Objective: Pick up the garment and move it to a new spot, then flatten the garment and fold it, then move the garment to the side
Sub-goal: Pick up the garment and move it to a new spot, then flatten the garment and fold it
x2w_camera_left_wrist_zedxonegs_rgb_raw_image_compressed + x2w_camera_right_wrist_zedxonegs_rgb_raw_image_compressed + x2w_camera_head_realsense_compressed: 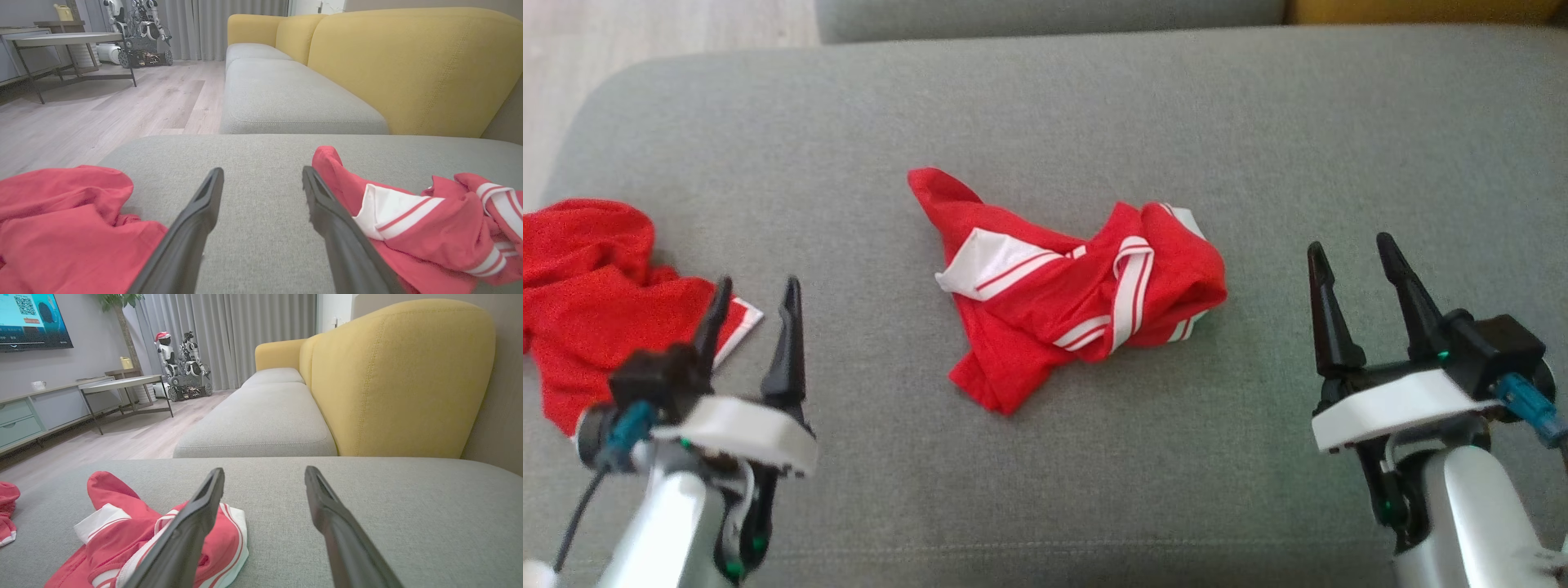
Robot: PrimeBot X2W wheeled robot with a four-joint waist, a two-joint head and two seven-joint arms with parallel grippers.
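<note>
Grey sofa cushion (1094,122) bears a crumpled red, white-striped garment (1078,294).

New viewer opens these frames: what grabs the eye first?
A crumpled red fabric garment with white stripes lies mid-cushion on the grey upholstered sofa seat. A second red fabric heap sits at the seat's left edge, next to the left end effector. That one and the right end effector both stand open, holding nothing.
</note>
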